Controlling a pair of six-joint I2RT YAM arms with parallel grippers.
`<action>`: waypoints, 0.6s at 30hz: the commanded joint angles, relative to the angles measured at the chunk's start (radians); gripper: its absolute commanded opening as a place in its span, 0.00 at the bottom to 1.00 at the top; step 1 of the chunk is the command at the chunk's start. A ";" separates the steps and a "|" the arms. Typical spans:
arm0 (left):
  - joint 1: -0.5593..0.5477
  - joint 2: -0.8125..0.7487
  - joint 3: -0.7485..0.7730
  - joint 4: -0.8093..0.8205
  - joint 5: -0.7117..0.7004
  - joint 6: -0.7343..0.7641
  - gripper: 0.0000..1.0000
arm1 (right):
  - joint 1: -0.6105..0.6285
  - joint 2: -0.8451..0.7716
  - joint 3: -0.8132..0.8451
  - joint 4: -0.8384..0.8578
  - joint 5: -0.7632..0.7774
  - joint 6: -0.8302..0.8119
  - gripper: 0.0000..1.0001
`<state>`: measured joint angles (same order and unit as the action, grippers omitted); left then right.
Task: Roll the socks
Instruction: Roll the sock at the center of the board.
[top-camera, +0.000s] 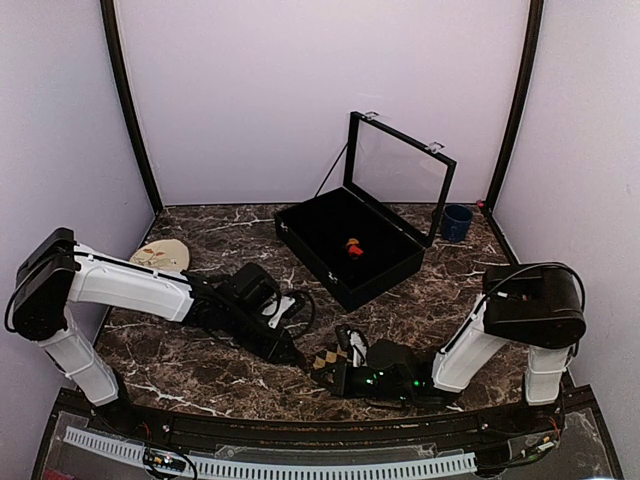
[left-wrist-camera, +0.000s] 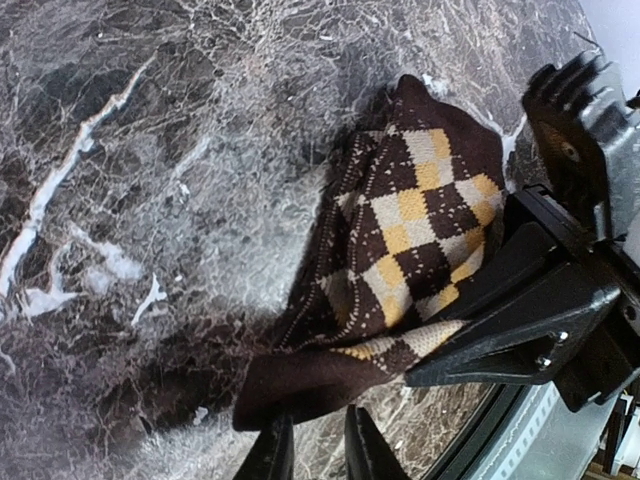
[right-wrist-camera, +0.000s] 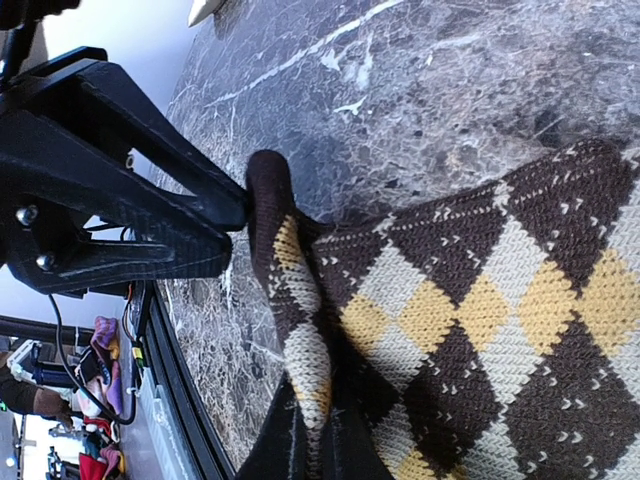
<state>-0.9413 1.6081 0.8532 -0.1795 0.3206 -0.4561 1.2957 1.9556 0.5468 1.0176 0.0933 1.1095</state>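
My right jaws are pinched tight on the tan-diamond sock (top-camera: 327, 357), which lies crumpled by the middle of the desk's (top-camera: 200, 375) near edge. My left jaws stand slightly apart at its dark end.

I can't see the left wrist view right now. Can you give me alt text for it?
An argyle sock lies bunched on the marble table, its right edge clamped in the right gripper. The left gripper sits at the sock's dark near end.
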 joint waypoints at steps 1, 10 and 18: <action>-0.009 0.030 0.042 -0.020 0.020 0.030 0.22 | -0.005 0.032 -0.021 -0.009 -0.012 0.019 0.00; -0.026 0.104 0.103 -0.047 0.030 0.057 0.21 | -0.005 0.031 0.025 -0.083 -0.029 0.002 0.00; -0.046 0.180 0.160 -0.106 0.033 0.077 0.21 | -0.003 -0.013 0.089 -0.267 -0.016 -0.051 0.05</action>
<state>-0.9676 1.7611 0.9878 -0.2337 0.3363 -0.4011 1.2957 1.9541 0.5987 0.9211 0.0742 1.1011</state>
